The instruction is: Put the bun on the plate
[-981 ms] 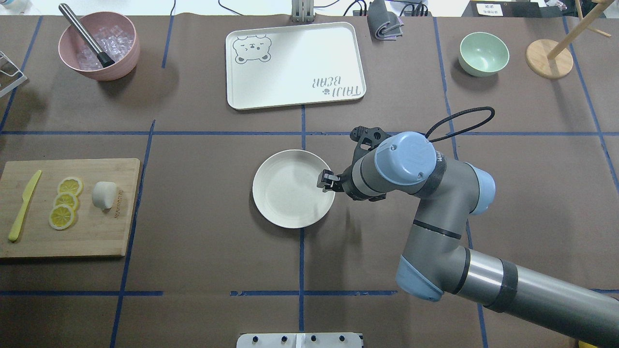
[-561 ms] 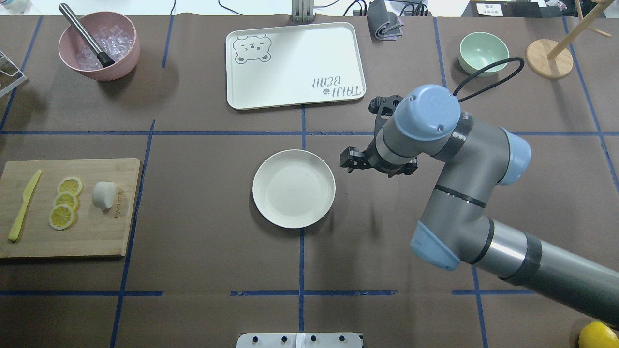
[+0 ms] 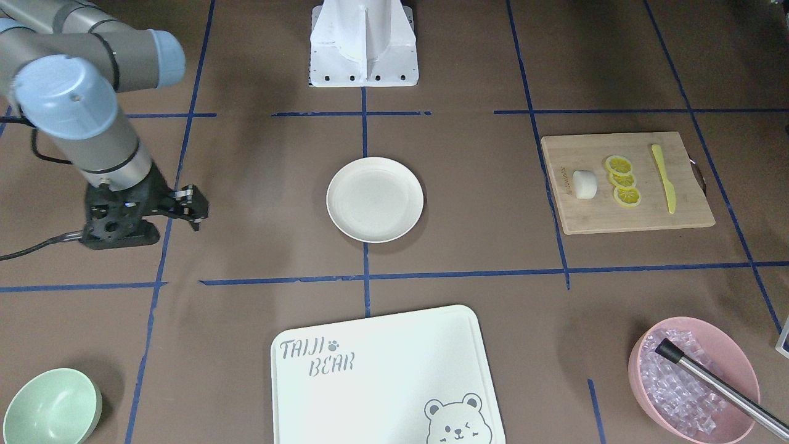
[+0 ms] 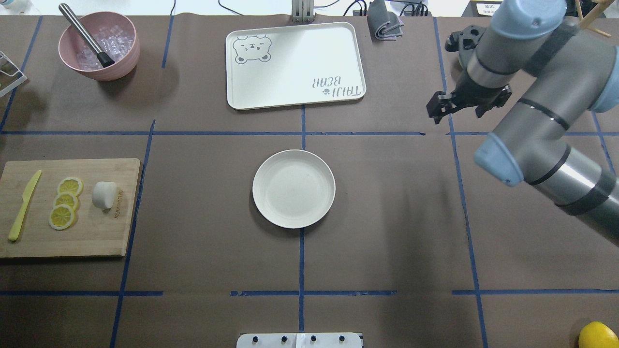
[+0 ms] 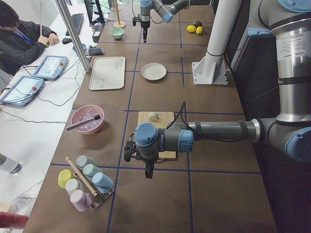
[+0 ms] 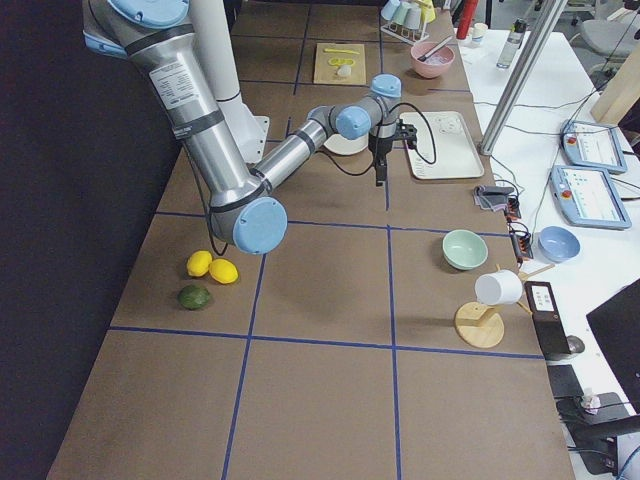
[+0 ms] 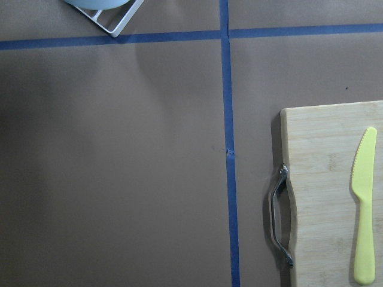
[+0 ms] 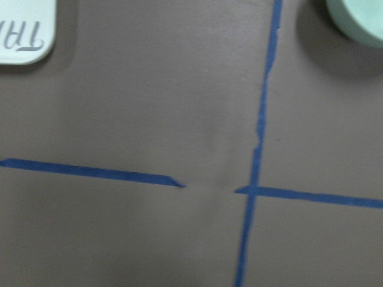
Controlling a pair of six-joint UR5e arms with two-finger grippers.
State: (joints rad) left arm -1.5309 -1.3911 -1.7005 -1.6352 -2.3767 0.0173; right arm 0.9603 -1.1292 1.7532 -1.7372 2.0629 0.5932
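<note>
The white bun [image 4: 104, 195] lies on a wooden cutting board [image 4: 87, 232] at the table's left, beside lemon slices [image 4: 65, 202]. The bare cream plate [image 4: 293, 188] sits at the table's centre; it also shows in the front-facing view [image 3: 375, 199], with the bun [image 3: 584, 184] to its right. My right gripper [image 4: 437, 108] hovers far right of the plate with its fingers apart and nothing between them, as the front-facing view [image 3: 192, 208] confirms. My left gripper [image 5: 147, 170] hangs past the board's handle end, seen only in the left side view, so I cannot tell whether it is open or closed.
A yellow knife [image 4: 23, 207] lies on the board's outer side. The bear-printed tray [image 4: 295, 65] and a pink bowl of ice [image 4: 99, 46] stand at the back. A mint bowl [image 3: 49, 407] sits near the right arm. A lemon [image 4: 598, 334] lies at the near right corner.
My right gripper has left the plate's right rim and swung back toward the far right of the table. The plate and bun have not moved.
</note>
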